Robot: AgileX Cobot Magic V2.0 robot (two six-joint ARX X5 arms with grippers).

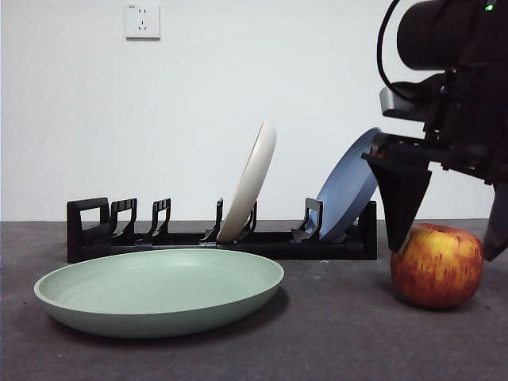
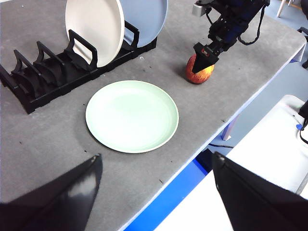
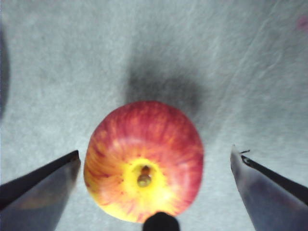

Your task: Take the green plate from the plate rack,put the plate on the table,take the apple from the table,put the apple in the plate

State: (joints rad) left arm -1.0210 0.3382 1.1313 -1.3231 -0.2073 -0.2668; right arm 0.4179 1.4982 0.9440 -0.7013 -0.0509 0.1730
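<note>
Pale sage green plate (image 1: 159, 290), red-and-yellow streaked apple (image 1: 436, 265), black plate rack (image 1: 103, 230), mottled grey table (image 1: 333, 333).

No words or numbers can be read on anything here; the tiny marks are too blurry.

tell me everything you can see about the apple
The apple is round, red streaked with yellow-orange, with a yellow patch around its stem dimple, which faces up. It stands upright on the grey table, apart from the green plate and in front of the rack's end. The right gripper hangs open around it, jaws on either side, not touching.
</note>
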